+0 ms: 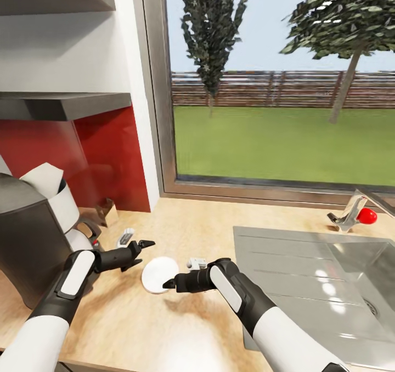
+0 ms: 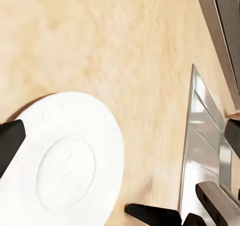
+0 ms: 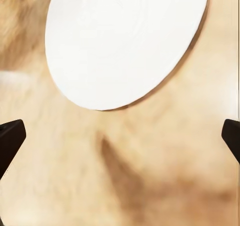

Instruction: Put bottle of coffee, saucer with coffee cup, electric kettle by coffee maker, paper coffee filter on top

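The right gripper (image 1: 169, 284) hovers low over the light wood kitchen countertop (image 1: 219, 224), its dark fingers spread wide with nothing between them; in the right wrist view the two fingertips (image 3: 10, 141) sit at opposite sides with bare wood between. Just ahead of them lies the small flat round white saucer (image 1: 159, 275), flat on the wood and carrying nothing. The right fingertips stop at its near rim; whether they touch it cannot be told.

The left gripper (image 1: 144, 247) is on the saucer's other side, toward the coffee maker, also parted and holding nothing. From the left wrist view one black fingertip (image 2: 10, 141) overlaps the saucer's (image 2: 65, 161) edge, and the right arm's dark gripper (image 2: 155, 215) shows beside the plate.

Behind the left arm, at the worktop's left end, stands the tall dark grey tapered coffee maker (image 1: 27, 235), with a white paper coffee filter (image 1: 43, 177) lying tilted on its top. A small dark brown bottle of coffee (image 1: 106, 211) stands by the red backsplash (image 1: 104, 152), in the back corner beside the coffee maker. Between coffee maker and left arm a black handle with a red detail (image 1: 94, 235) peeks out, mostly hidden.

To the right of the saucer the steel sink (image 1: 307, 268) is set into the worktop, its drainboard closest, with a red-knobbed tap (image 1: 354, 214) at the back edge. The thin black wall shelf (image 1: 60, 104) hangs above the coffee maker.
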